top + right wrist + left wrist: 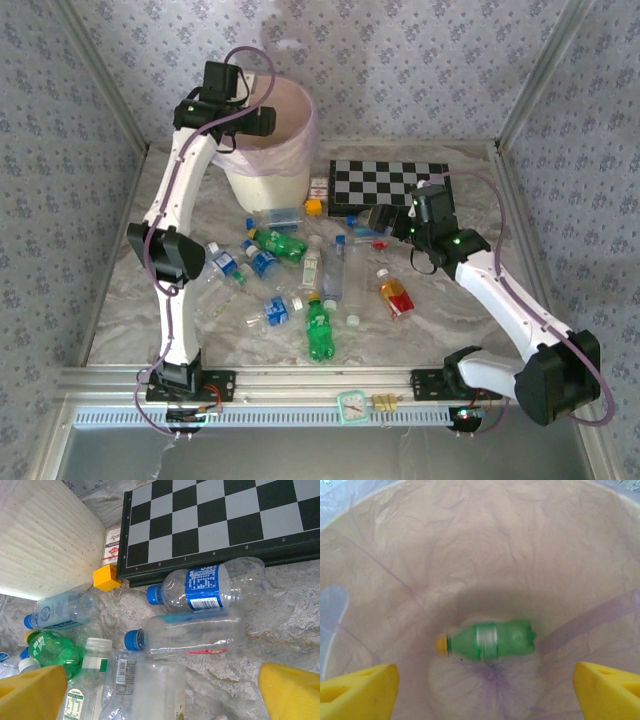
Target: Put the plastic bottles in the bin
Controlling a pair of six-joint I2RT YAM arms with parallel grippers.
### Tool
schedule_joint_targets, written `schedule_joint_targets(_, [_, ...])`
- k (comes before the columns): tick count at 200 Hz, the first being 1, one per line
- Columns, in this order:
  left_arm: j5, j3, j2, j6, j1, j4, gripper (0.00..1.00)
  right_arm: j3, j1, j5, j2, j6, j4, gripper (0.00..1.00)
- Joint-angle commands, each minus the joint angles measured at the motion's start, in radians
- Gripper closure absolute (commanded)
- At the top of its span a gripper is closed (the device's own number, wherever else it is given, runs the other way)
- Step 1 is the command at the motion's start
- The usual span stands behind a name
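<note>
Both gape: left pincer (486,685) over blurred, seemingly loose green bottle (492,641) in the bin (485,545); right pincer (162,680) empty.

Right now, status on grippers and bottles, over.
Left gripper open above bin, green bottle inside. Right gripper open over clear bottles beside chessboard. Nothing blocking.
</note>
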Motion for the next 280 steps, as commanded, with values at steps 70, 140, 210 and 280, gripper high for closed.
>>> schedule_joint_targets(70, [0.030,-0.718,-0.526,-0.026,-0.211,0.685,0.05,0.061,0.061,0.052,0.108,-0.085,-0.223,0.00])
schedule_joint_targets(140, [0.140,-1.215,-0.659,-0.310,-0.340,1.065,0.00,0.016,0.145,-0.014,0.209,-0.125,-0.353,0.04])
schedule_joint_targets(210, [0.141,-1.356,-0.624,-0.438,-0.424,1.114,0.00,-0.025,0.168,0.049,0.302,-0.119,-0.369,0.16])
schedule_joint_targets(280, [0.131,-1.365,-0.602,-0.442,-0.422,1.148,0.00,-0.048,0.178,0.094,0.380,-0.107,-0.373,0.24])
